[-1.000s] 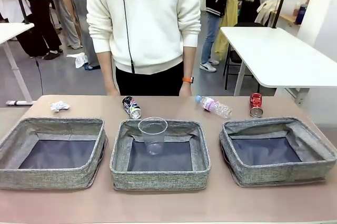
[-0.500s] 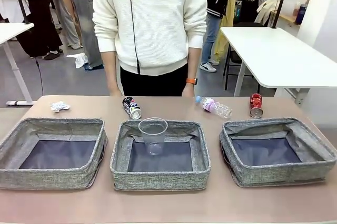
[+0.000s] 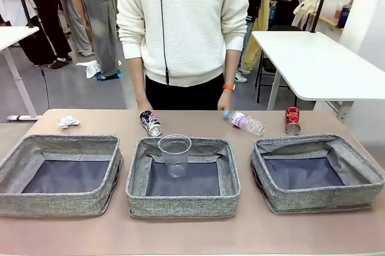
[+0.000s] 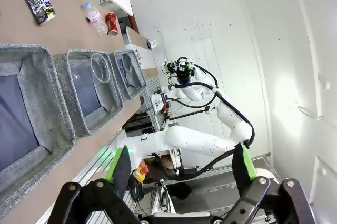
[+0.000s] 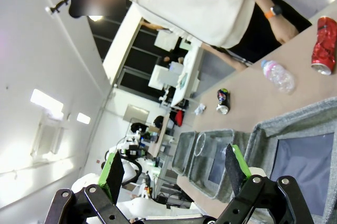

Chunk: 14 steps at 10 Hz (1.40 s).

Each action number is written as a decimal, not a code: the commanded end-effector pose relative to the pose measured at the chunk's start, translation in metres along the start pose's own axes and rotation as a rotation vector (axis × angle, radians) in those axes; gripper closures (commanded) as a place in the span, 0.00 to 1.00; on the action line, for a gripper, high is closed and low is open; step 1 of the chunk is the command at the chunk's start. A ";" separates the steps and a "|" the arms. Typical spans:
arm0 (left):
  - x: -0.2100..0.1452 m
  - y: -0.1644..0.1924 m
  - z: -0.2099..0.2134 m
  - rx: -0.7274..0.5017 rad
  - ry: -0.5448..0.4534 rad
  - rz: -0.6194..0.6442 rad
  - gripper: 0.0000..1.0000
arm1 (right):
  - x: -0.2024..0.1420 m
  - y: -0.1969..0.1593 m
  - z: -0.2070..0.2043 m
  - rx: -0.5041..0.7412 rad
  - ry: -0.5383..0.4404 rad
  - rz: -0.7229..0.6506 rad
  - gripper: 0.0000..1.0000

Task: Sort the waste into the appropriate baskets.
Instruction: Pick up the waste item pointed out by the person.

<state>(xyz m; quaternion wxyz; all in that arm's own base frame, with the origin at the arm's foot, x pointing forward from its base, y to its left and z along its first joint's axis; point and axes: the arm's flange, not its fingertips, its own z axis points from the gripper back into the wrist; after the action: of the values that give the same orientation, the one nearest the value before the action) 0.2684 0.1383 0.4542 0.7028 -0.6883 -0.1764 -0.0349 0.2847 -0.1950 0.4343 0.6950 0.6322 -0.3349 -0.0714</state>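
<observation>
The front camera looks across the table at the person, with the baskets close below. The wrist cameras sit far back at opposite ends, rolled sideways, and both take in those baskets.

Grey woven left basket and right basket flank the matching middle basket, which holds an upright clear plastic cup by its far wall; behind the middle basket lies a crushed dark can, rightward a clear bottle on its side, then a crushed red can, and far left crumpled white paper.
</observation>
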 end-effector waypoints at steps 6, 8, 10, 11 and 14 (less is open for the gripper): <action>-0.001 -0.007 0.001 -0.006 0.006 0.013 0.00 | 0.003 0.001 -0.002 0.016 -0.015 0.027 0.00; -0.001 -0.007 0.001 -0.006 0.006 0.013 0.00 | 0.003 0.001 -0.002 0.016 -0.015 0.027 0.00; -0.001 -0.007 0.001 -0.006 0.006 0.013 0.00 | 0.000 0.000 0.000 0.000 0.000 0.000 0.00; -0.001 -0.007 0.001 -0.006 0.006 0.013 0.00 | 0.009 0.007 -0.024 -0.093 0.037 0.034 0.00; -0.001 -0.007 0.001 -0.006 0.006 0.013 0.00 | 0.063 0.033 -0.149 -0.904 0.182 0.166 0.00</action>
<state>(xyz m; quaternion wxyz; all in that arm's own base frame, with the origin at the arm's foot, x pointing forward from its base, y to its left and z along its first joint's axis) 0.2689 0.1379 0.4542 0.7033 -0.6881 -0.1752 -0.0353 0.3645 -0.1226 0.4798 0.8257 0.4494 -0.3368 -0.0527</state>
